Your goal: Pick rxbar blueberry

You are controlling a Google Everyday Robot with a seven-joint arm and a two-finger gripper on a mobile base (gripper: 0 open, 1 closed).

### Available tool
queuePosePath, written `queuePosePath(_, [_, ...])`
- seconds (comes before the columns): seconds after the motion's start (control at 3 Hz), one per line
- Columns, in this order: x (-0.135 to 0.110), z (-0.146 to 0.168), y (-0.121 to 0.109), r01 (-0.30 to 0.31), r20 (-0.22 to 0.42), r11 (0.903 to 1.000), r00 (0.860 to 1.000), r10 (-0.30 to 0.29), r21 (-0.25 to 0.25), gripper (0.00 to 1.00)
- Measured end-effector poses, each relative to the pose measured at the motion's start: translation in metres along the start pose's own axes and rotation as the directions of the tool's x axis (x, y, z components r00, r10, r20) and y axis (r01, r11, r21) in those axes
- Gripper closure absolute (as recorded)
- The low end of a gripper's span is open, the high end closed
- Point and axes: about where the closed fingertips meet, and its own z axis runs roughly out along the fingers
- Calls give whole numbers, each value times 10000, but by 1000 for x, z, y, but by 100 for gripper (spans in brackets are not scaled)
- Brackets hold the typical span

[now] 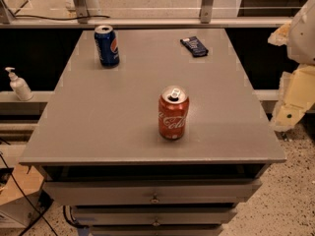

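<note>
The rxbar blueberry is a small flat dark navy bar lying flat at the far right of the grey table top. My gripper is with the cream-coloured arm at the right edge of the view. It is off the table's right side, well apart from the bar and nearer to me than it. Nothing shows in it.
A blue Pepsi can stands upright at the far left. A red Coca-Cola can stands open near the table's middle front. A white pump bottle sits on a ledge to the left. Drawers are below the front edge.
</note>
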Motion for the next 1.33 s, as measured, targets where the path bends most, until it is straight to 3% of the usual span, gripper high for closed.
queuePosePath(0.67, [-2,-3,-3,-26,246,9998,9997,22,179,0])
queuePosePath(1.0, [-11,3,-18,-9,1298,9991,9915,-46,423,0])
queuePosePath(1.33, [-31,13,-42,55,2713,9975,9622,-243,701,0])
